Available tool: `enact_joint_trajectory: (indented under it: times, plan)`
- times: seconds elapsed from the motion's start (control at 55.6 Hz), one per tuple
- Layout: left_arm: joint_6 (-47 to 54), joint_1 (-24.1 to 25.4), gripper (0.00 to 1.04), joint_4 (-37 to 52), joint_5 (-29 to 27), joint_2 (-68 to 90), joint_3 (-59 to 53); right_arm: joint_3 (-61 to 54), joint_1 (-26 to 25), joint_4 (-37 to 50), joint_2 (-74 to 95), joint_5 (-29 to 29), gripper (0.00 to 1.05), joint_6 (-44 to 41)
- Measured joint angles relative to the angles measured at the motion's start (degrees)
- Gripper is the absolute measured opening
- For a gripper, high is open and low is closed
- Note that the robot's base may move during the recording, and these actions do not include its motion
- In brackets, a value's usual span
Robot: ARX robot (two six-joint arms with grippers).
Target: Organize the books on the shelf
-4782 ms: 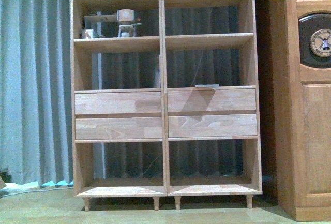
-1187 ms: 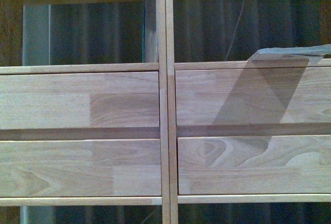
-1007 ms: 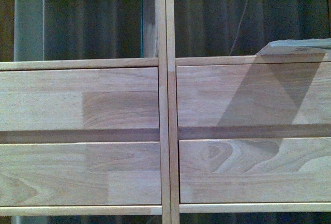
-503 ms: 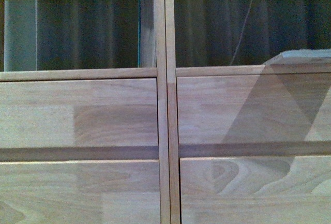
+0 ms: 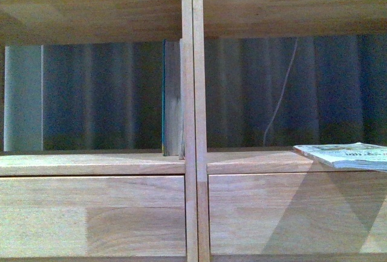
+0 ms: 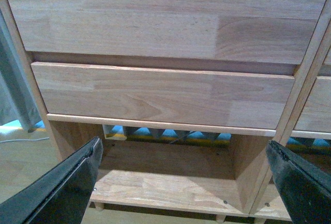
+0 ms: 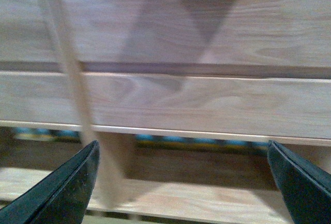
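Note:
The light-wood shelf [image 5: 188, 123] fills the front view. A tall book with a teal cover edge and pale pages [image 5: 172, 98] stands upright in the left compartment against the middle divider. A white-grey paperback [image 5: 347, 155] lies flat in the right compartment, its corner over the shelf's front edge. No gripper shows in the front view. My left gripper [image 6: 186, 182] is open and empty, facing the left drawer fronts [image 6: 165, 94] and the bottom compartment. My right gripper [image 7: 183, 185] is open and empty, facing the right drawer fronts [image 7: 207, 100].
Grey curtains [image 5: 97, 92] hang behind the open-backed shelf, with a thin cord [image 5: 279, 92] in the right compartment. Blue and yellow items [image 6: 165, 133] show behind the bottom compartment. The floor [image 6: 20, 157] shows beside the shelf in the left wrist view.
The front view has risen along the shelf: the drawers slid down the frame and the compartment with both books now fills it. The books have not moved.

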Motion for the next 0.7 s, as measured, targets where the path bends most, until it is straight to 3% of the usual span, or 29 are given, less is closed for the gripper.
enact_joint_trajectory:
  times: [0.09, 0.126, 0.216, 0.324, 0.503, 0.701]
  plan:
    - [0.00, 0.00, 0.97, 0.00, 0.00, 0.00, 0.00, 2.69, -5.60, 7.74, 9.44, -19.45, 0.98, 14.23]
    - [0.00, 0.00, 0.97, 0.00, 0.00, 0.00, 0.00, 4.79, -6.19, 12.59, 14.34, -22.03, 0.98, 19.74]
    - [0.00, 0.00, 0.97, 0.00, 0.00, 0.00, 0.00, 12.41, -5.60, 24.55, 28.98, -19.06, 0.98, 28.33]
    - [0.00, 0.00, 0.97, 0.00, 0.00, 0.00, 0.00, 20.15, -1.57, 30.51, 42.95, -15.43, 0.98, 34.91]
    - [0.00, 0.00, 0.97, 0.00, 0.00, 0.00, 0.00, 32.04, 4.13, 34.51, 65.20, -7.91, 0.98, 48.68]
    - [0.00, 0.00, 0.97, 0.00, 0.00, 0.00, 0.00, 40.54, 4.61, 36.39, 75.52, -1.92, 0.98, 51.80]
